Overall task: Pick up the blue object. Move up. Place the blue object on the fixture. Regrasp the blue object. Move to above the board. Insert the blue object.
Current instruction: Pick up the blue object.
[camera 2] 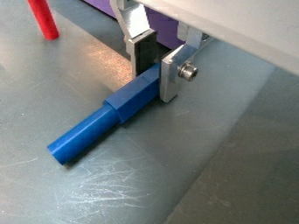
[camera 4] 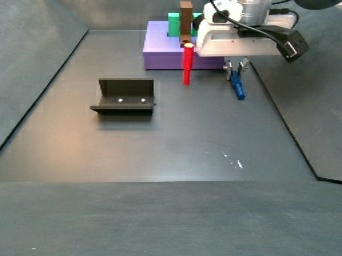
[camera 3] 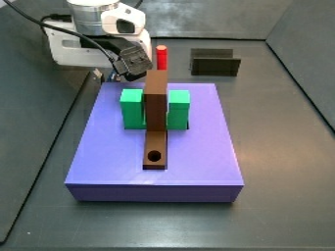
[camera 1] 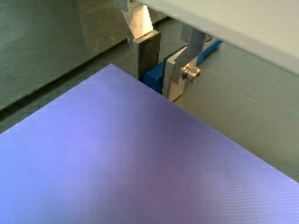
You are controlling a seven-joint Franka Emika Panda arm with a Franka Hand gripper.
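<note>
One blue object [camera 2: 103, 123] lies flat on the grey floor [camera 2: 211, 166] just beside the board's [camera 1: 140, 157] edge, with the gripper [camera 2: 156, 73] down over one end and both silver fingers [camera 2: 176, 72] closing on it. Red peg [camera 4: 189, 62] stands upright nearby on the floor; the fixture [camera 4: 123, 97] sits well apart toward the opposite wall, while the board carries two green blocks [camera 3: 132, 108] and brown bar [camera 3: 157, 123].

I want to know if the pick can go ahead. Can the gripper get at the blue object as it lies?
Probably yes: the gripper already straddles the blue object lying flat on the floor, with nothing between them.
</note>
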